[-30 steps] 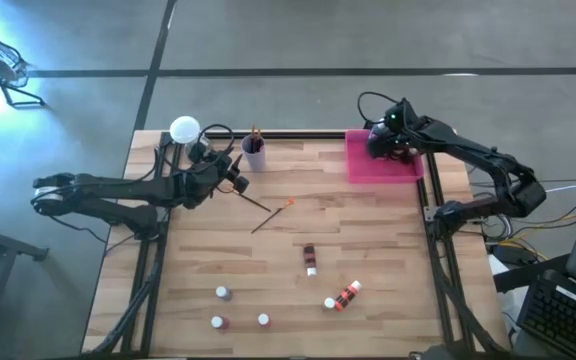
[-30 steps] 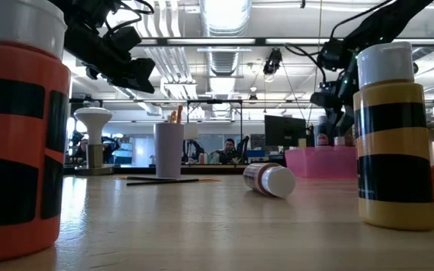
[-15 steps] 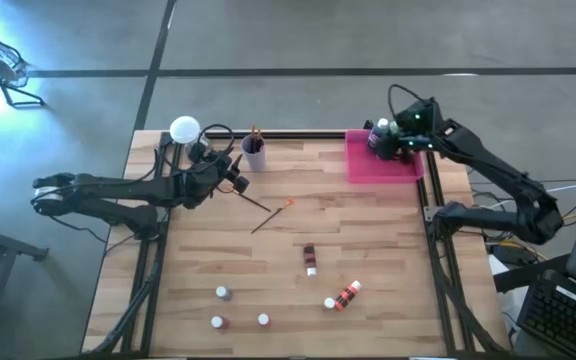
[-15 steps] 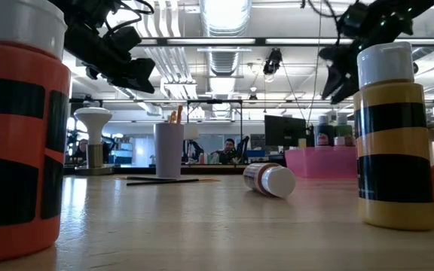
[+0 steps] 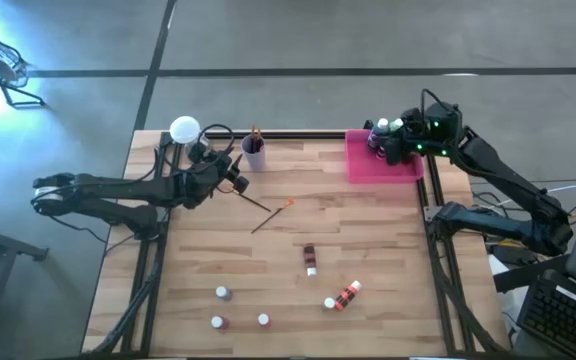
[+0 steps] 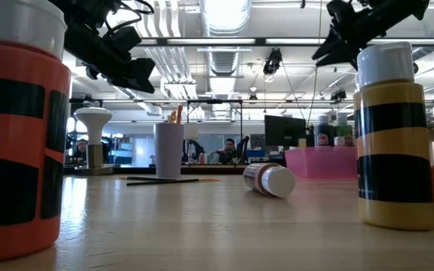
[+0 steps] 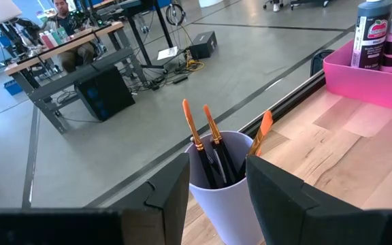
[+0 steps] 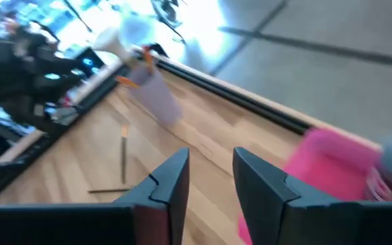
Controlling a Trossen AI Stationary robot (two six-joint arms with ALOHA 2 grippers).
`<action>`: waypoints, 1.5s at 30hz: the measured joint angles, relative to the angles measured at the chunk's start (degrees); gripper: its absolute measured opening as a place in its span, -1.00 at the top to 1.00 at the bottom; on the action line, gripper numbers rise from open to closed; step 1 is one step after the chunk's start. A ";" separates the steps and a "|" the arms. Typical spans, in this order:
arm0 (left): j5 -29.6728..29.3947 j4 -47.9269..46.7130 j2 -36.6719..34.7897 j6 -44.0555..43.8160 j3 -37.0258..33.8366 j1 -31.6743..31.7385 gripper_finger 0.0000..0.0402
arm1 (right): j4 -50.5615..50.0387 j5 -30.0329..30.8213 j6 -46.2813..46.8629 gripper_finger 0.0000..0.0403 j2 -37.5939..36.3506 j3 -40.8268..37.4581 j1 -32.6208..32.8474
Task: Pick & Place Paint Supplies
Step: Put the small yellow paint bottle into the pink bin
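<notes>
Both grippers empty, fingers apart — right gripper (image 5: pixel 393 146) over pink tray (image 5: pixel 368 168), left gripper (image 7: pixel 213 178) facing lilac cup (image 7: pixel 221 178).

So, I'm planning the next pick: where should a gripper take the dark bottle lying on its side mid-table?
Grip the dark bottle across its body, coming from above. It lies flat with its white cap toward the near edge, so the fingers should close on its two long sides.

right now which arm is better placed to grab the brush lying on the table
Left. The left gripper, open, hovers beside the lilac cup, close to the brush lying mid-table. The right gripper, open and empty, is over the pink tray at the far right corner.
</notes>
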 joint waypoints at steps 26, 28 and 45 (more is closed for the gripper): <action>-0.01 0.02 0.00 0.00 0.00 0.01 0.25 | 28.43 -1.86 -34.91 0.88 2.51 0.04 30.12; -0.01 0.00 0.00 0.00 0.00 -0.01 0.25 | 27.52 -0.01 -41.77 0.91 3.41 0.04 32.62; 0.00 0.02 0.00 0.00 0.00 0.00 0.25 | -1.51 20.53 -35.40 0.96 15.74 7.36 52.62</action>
